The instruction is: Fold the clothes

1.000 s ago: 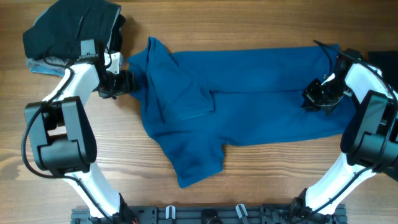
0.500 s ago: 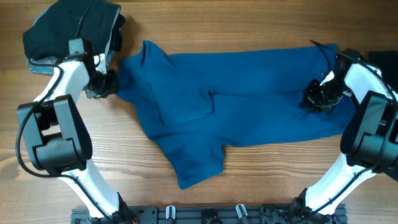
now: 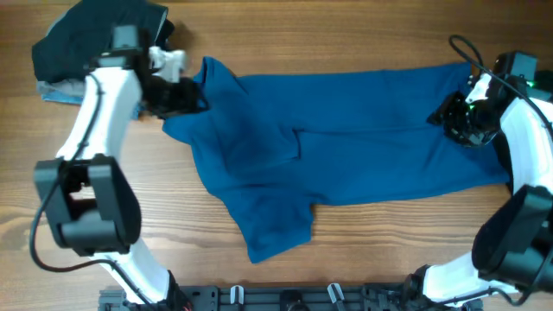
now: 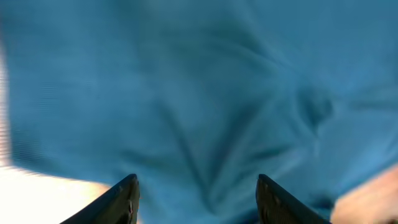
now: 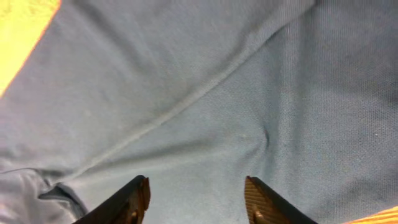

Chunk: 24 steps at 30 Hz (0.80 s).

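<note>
The overhead camera looks straight down on the whole table (image 3: 346,250), whereas the wrist cameras look down at close range past the left gripper (image 4: 198,194) and right gripper (image 5: 198,196) onto the polo shirt (image 3: 363,147), whose ends near the table's left and right edges the overhead view also covers.

Blue polo shirt (image 3: 363,142) lies spread across the wooden table (image 3: 363,259), near dark garments (image 3: 86,39).

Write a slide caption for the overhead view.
Blue shirt lying on a wooden table, left gripper and right gripper at its ends.
</note>
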Each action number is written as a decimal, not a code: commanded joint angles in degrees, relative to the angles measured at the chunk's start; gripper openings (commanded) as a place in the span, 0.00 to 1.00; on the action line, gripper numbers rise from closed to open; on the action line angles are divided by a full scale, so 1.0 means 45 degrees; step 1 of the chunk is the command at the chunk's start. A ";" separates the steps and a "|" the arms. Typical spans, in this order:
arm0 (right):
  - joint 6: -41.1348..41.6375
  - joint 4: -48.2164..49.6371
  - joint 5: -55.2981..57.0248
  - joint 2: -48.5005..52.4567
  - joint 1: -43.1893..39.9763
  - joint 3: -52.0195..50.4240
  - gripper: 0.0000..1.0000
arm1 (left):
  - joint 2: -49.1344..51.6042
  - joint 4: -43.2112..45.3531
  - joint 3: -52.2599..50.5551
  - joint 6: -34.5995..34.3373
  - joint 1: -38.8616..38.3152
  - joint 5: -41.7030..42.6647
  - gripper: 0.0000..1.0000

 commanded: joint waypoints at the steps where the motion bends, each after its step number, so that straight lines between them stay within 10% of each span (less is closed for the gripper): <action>1: 0.0117 0.0034 -0.0223 -0.0102 -0.0039 -0.0034 0.54 | 0.0194 0.0024 -0.0918 0.0491 -0.1258 0.0102 0.63; 24: 0.0112 0.0189 -0.0219 -0.0102 -0.0039 -0.0034 0.55 | 0.0602 0.0670 -0.3876 0.0340 -0.2171 0.0097 0.59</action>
